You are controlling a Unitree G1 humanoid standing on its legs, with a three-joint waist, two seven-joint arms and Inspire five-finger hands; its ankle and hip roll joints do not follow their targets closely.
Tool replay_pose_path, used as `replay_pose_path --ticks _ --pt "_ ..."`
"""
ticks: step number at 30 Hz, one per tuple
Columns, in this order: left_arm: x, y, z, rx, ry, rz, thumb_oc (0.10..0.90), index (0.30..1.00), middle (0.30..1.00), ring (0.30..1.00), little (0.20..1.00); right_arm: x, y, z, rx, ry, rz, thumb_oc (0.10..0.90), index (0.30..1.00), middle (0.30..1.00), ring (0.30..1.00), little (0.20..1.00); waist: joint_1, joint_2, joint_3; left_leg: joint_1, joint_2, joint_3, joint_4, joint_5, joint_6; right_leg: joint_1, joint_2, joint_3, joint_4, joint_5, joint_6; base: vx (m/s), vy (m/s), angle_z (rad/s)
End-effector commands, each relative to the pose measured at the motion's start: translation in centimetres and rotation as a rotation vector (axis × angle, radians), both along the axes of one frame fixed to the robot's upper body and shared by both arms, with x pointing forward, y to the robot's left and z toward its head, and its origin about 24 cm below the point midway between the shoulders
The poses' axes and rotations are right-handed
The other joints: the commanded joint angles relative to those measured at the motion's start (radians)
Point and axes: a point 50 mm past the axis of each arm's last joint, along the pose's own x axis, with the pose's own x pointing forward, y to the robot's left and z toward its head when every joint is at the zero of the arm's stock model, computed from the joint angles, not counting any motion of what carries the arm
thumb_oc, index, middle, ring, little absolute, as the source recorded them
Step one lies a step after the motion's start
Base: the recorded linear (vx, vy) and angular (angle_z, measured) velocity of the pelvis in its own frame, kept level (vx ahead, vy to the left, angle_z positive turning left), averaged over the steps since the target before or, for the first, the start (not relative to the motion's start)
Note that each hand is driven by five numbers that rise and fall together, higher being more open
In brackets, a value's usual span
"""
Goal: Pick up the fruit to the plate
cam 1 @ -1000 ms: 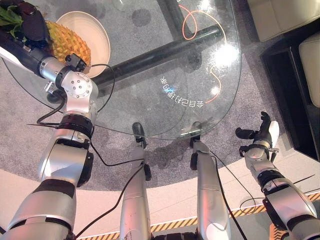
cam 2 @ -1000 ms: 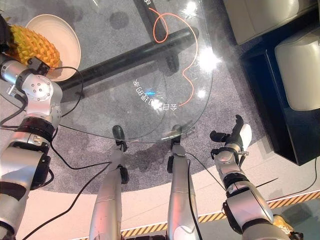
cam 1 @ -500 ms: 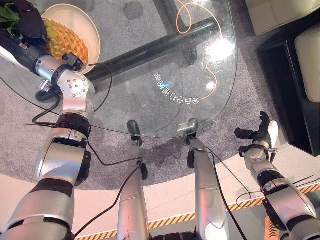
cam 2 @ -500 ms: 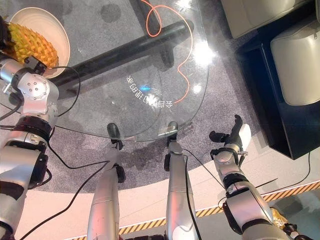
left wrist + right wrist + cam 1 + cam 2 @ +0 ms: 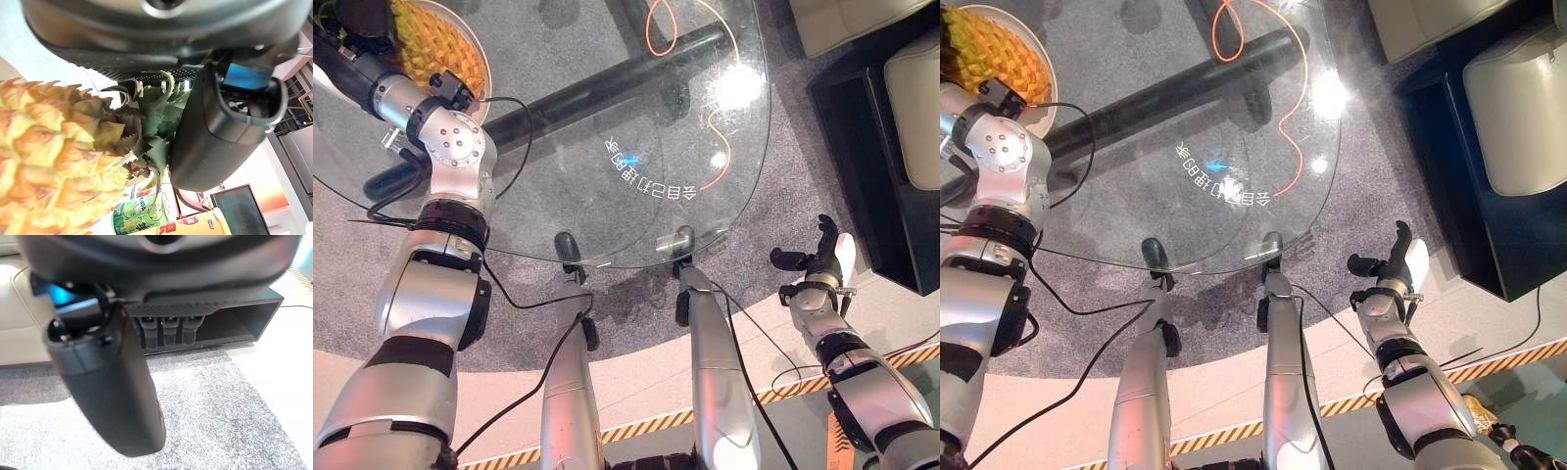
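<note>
Right hand (image 5: 822,257) idles nearest, beside the glass table's (image 5: 636,117) rim, fingers relaxed and holding nothing; farther off, left hand (image 5: 357,18) is clasped about the leafy crown of the pineapple (image 5: 435,34), which lies over the plate (image 5: 1033,44); step judged: placing, nearly done; next move calls for settling the fruit and uncurling the fingers without tipping it; count: one pineapple, one plate.
</note>
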Motion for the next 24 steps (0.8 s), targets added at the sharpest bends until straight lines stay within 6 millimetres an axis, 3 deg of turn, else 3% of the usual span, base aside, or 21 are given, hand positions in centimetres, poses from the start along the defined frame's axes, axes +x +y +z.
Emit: replay_pose_path --ticks 1,9,18,24 --pt "-3.37 2.06 6.87 0.119 -0.232 0.120 0.663 0.782 0.782 0.782 0.763 -1.58 -1.67 -1.06 -0.045 0.025 -0.071 0.800 0.900 0.900 0.900 0.900 0.021 -0.052 -0.024 -0.025 -0.013 0.025 0.176 -0.170 -0.010 0.046 0.060 0.028 -0.133 0.043 0.009 0.00 0.000 0.00" --pt "-3.48 2.07 7.16 0.142 -0.224 0.148 0.759 0.865 0.865 0.865 0.859 -1.69 -1.46 -1.26 -0.050 0.020 -0.074 0.800 0.900 0.900 0.900 0.900 0.023 -0.053 -0.024 -0.030 -0.012 0.023 0.173 -0.169 -0.010 0.043 0.059 0.026 -0.137 0.046 0.010 0.00 0.000 0.00" --pt "-3.49 1.72 6.96 0.163 -0.242 0.125 0.685 0.801 0.801 0.801 0.785 -1.60 -1.42 -1.08 -0.050 0.012 -0.076 0.800 0.900 0.900 0.900 0.900 0.029 -0.051 -0.024 -0.032 -0.015 0.022 0.168 -0.169 -0.010 0.042 0.058 0.022 -0.142 0.046 0.011 0.00 0.000 0.00" --pt "-3.34 1.27 6.63 0.183 -0.243 0.102 0.679 0.796 0.796 0.796 0.779 -1.71 -1.44 -1.21 -0.050 0.008 -0.083 0.800 0.900 0.900 0.900 0.900 0.038 -0.046 -0.024 -0.031 -0.017 0.020 0.163 -0.167 -0.008 0.043 0.055 0.015 -0.140 0.044 0.011 0.00 0.000 0.00"
